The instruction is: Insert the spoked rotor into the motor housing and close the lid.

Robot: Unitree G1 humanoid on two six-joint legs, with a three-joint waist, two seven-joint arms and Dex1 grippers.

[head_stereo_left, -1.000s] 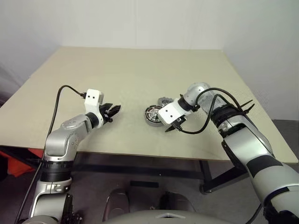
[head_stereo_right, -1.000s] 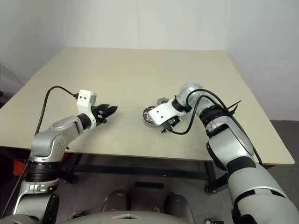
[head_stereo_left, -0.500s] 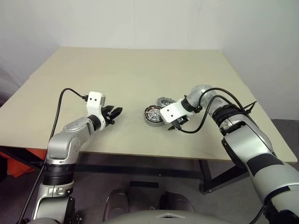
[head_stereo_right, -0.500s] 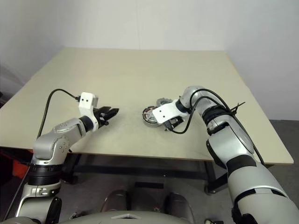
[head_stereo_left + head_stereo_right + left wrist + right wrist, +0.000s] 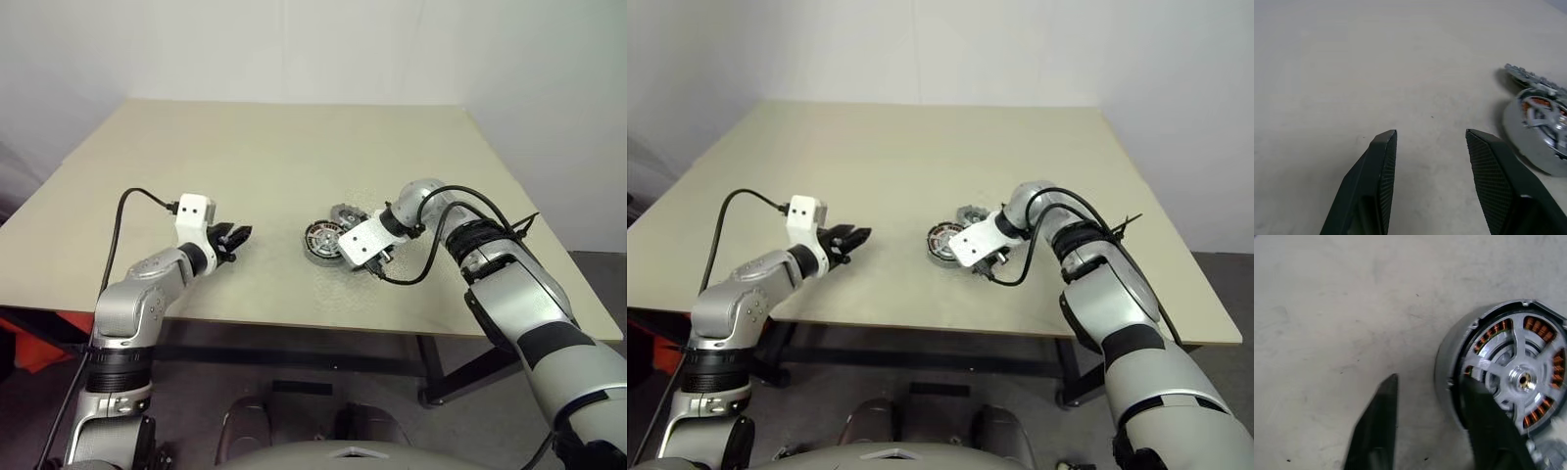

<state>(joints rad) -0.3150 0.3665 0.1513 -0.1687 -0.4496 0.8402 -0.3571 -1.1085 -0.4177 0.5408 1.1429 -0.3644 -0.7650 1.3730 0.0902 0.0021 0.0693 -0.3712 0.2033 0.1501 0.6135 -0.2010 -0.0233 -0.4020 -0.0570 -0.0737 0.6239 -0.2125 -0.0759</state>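
The motor housing [image 5: 1447, 367] lies flat on the table, copper windings showing around its inside. The spoked rotor [image 5: 1522, 378] sits inside it, silver spokes and hub facing up. The lid [image 5: 345, 212], dull grey with a notched edge, leans against the housing's far side. My right gripper [image 5: 1431, 380] points down at the housing's near right rim, open; one finger [image 5: 1484, 421] stands over the rim, the other over bare table. My left gripper [image 5: 1430, 134] hovers open and empty to the left of the housing [image 5: 1528, 147], pointing at it.
The beige table [image 5: 294, 147] stretches wide behind and to both sides of the parts. Its front edge [image 5: 294, 321] runs close below both grippers. A black cable [image 5: 122, 220] loops from my left wrist.
My right gripper's fingers look closer together beside the housing. The housing, rotor and lid have stayed where they were; my left arm has shifted slightly.
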